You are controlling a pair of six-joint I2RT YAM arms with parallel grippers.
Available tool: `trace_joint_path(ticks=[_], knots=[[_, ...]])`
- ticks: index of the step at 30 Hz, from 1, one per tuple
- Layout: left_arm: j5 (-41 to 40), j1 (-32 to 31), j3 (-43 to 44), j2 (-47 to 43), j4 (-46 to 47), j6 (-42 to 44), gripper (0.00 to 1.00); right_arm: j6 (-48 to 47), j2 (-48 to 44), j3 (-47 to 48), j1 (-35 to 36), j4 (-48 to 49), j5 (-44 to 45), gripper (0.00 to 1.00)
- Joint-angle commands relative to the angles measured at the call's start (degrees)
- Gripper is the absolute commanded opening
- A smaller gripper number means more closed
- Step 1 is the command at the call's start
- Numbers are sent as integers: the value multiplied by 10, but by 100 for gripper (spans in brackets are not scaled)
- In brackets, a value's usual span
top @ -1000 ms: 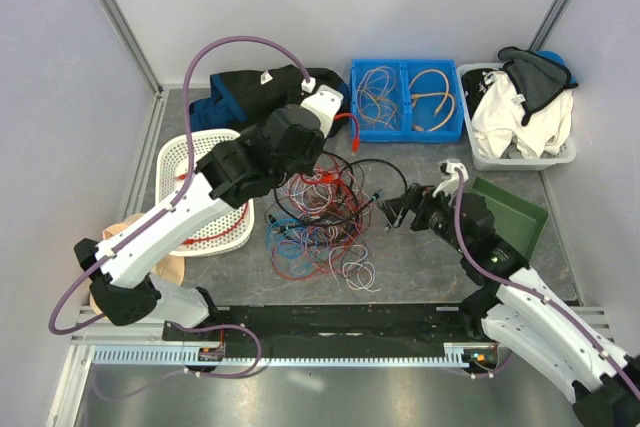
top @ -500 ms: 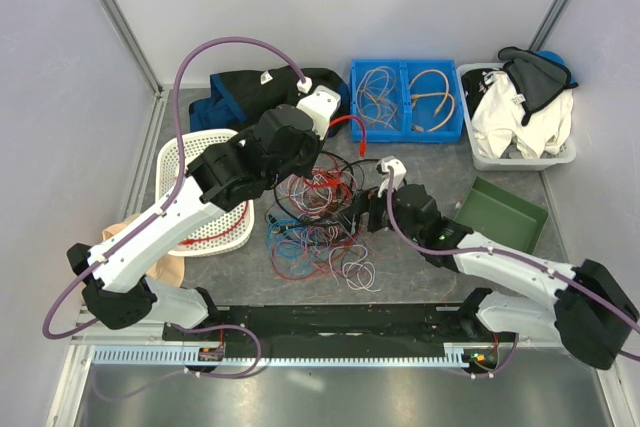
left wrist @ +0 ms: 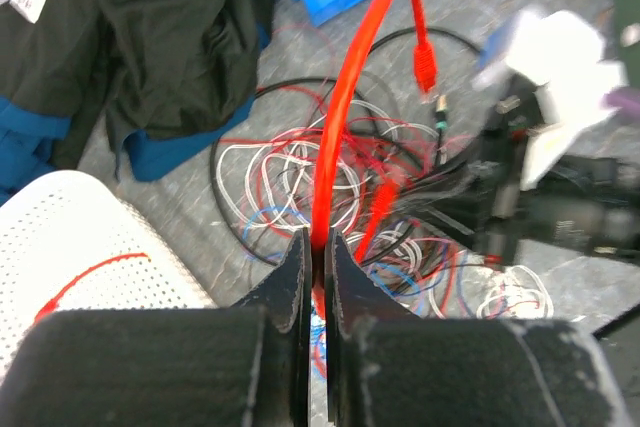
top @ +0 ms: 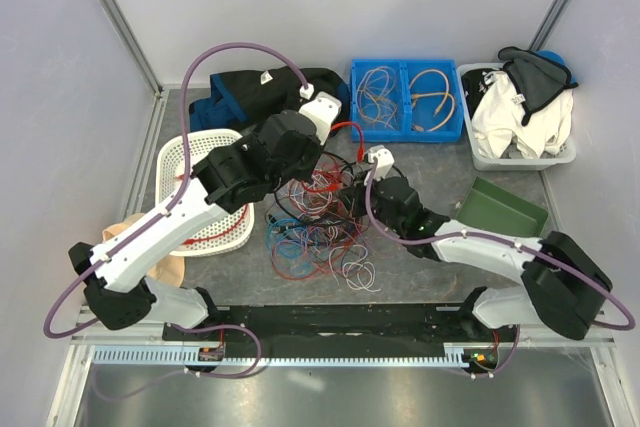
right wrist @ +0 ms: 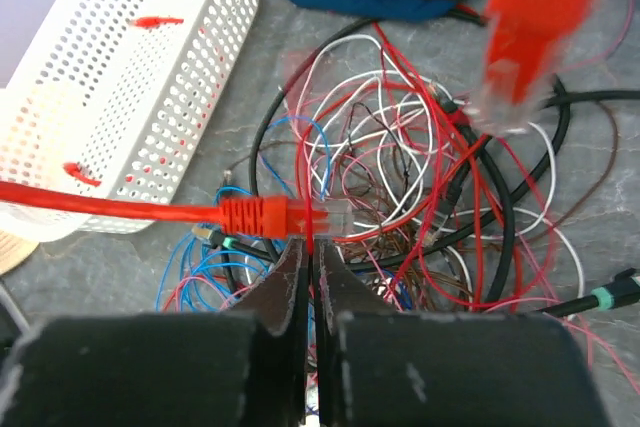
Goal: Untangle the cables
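The cables [top: 320, 227] lie in a loose tangle of red, black, white and blue wires on the grey table [top: 420, 257], between the two arms. My left gripper [left wrist: 318, 242] is shut on a thick red cable [left wrist: 345, 97], which arcs up from the jaws to a plug [left wrist: 425, 62] hanging over the pile. My right gripper [right wrist: 312, 247] is above the tangle [right wrist: 420, 167] and shut on a thin red wire [right wrist: 308, 230]. That wire crosses a red plug with a clear tip [right wrist: 270, 215]. In the top view the right gripper [top: 352, 195] sits at the tangle's right edge.
A white perforated basket [top: 200, 162] holding red cable stands left of the tangle. Behind it are a dark jacket [top: 240, 92] and a blue bin [top: 405, 97] of sorted wires. A white tub of cloths [top: 520, 122] and a green tray [top: 510, 212] stand at the right.
My right arm has swung left from beside the green tray over the tangle, and its jaws have gone from open to shut. The left arm has kept its hold on the red cable.
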Motion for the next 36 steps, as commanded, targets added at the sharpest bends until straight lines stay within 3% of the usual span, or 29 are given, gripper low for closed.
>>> trace_joint_path(ticks=[1,5,11,19,24,28,36], knots=[[-57,-2,-33,-23,11,-12,2,15,-101,1,9,11,0,0],[-52,-2,-59,-29,18,-18,2,3,-240,52,13,-162,51,0],[-83,-2,-64,-54,18,-23,2,-40,-269,134,12,-348,162,0],[-257,20,-21,-94,-40,-8,2,17,-327,40,12,-371,223,0],[-278,85,-17,-111,-95,-63,2,31,-364,-1,12,-374,224,0],[-234,162,-63,-158,-88,-89,2,34,-387,-28,12,-376,248,0],[-228,194,-73,-181,-100,-86,2,53,-388,-52,11,-382,247,0]])
